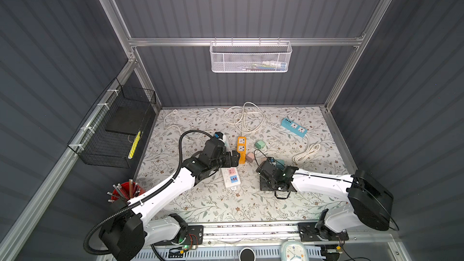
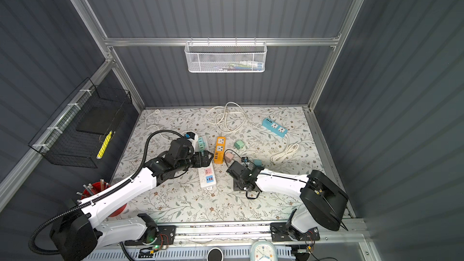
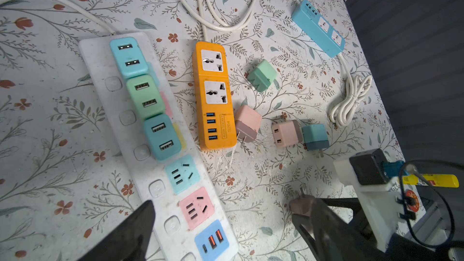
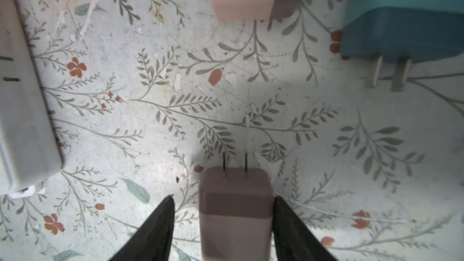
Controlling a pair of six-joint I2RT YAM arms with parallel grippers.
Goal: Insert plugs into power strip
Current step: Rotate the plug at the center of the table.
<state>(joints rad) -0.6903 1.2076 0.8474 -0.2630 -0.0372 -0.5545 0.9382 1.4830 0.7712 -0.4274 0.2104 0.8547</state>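
pink plug (image 4: 236, 212) between fingers (image 4: 155, 234) of right claw (image 4: 222, 197), prongs pointing forward over floral table (image 4: 150, 96).

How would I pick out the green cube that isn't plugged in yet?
Find the orange power strip in the middle of the floral table. On its side facing the blue power strip lies the only loose mint green cube, beside the orange strip's two big sockets. Its loose neighbours are pink cubes and a teal cube.

Three teal plugs (image 3: 128, 56), two mint green plugs (image 3: 262, 75) and three pink plugs (image 3: 247, 123) (eight altogether). Three strips: white power strip (image 3: 99, 61), orange power strip (image 3: 200, 121), and blue power strip (image 1: 293, 126) at two o'clock on the table (image 1: 200, 204).
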